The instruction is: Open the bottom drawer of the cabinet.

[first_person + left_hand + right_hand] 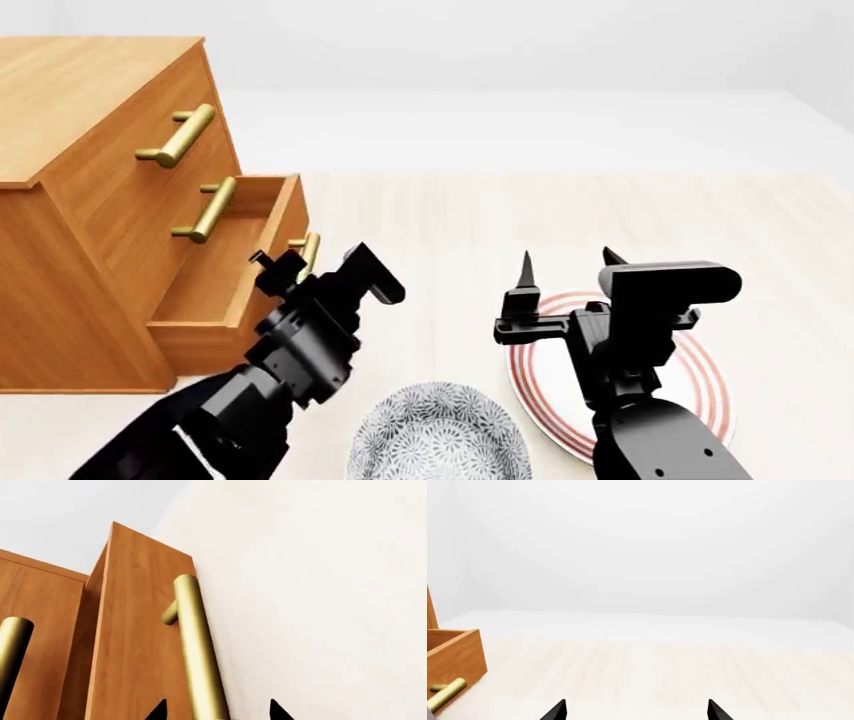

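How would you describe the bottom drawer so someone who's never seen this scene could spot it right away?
Find the cabinet, the big orange-brown wooden chest at the left of the head view. The bottom drawer is the lowest of its three. Unlike the two flush drawers above, it sticks out, showing its hollow inside, and the left gripper is at its brass handle.

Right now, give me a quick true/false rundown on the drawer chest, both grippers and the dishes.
1. The bottom drawer of the orange-brown wooden cabinet is pulled partly out. True.
2. The left gripper is at the top drawer's handle. False: it is at the bottom drawer's brass bar handle, fingertips either side.
3. The right gripper holds the plate. False: it is open and empty above the red-ringed white plate.
4. A grey speckled bowl sits beside the plate. True.
5. The middle drawer is shut. True.
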Controlling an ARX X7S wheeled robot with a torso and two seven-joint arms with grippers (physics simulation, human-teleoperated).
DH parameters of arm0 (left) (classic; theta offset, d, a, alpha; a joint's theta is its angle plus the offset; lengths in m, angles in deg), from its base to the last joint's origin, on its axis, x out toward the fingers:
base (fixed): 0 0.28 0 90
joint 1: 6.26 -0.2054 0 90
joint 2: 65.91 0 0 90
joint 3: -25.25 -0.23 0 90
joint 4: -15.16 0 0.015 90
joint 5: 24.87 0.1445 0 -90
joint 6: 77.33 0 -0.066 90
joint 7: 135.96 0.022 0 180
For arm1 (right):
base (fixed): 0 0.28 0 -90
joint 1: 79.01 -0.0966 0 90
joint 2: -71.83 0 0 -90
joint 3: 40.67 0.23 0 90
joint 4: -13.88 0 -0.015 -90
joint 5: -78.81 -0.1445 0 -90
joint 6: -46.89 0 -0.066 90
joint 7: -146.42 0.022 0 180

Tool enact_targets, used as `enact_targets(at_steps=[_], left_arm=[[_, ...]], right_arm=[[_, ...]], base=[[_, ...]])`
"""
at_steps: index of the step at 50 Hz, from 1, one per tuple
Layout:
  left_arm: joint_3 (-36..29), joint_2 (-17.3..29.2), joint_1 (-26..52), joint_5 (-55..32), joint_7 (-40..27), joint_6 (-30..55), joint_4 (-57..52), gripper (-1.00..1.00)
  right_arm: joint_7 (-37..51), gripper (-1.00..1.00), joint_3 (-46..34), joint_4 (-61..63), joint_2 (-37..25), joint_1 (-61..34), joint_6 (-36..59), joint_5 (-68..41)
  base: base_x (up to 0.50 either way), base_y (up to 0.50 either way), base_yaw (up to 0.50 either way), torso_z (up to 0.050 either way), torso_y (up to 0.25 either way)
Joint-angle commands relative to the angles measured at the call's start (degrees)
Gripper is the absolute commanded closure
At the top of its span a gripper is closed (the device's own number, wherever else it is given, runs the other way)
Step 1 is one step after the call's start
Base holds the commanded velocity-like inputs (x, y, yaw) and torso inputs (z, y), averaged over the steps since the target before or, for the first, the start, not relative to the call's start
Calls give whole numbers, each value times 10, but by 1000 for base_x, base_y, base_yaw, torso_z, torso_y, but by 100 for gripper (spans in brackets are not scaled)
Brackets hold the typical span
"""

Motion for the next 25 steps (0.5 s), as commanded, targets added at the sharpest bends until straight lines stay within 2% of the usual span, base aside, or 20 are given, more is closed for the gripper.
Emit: enact_targets(at_steps=[1,8,12,20,25], left_arm=[[-17,8,5,-45,-6,17,-69,-100],[-17,26,4,-51,-18,47,-127,-100],[-6,48,7,-62,-31,77,-196,-100],[63,108,26,-101,-82,152,-385,-100],[113,124,34,-124,-107,178,-434,-100]], right_arm=[[2,-100,-2,-3,-1,-1,-1,-2],[4,-100,-5,1,-2,-4,2,-4],[5,-100,-6,3,-3,-6,4,-6],[6,-100,-8,3,-3,-8,4,-8],[6,-100,-7,0,-4,-7,0,-9]], base=[[0,0,0,0,0],[0,0,0,0,0],[0,0,0,0,0],[0,0,0,0,0],[0,0,0,0,0]])
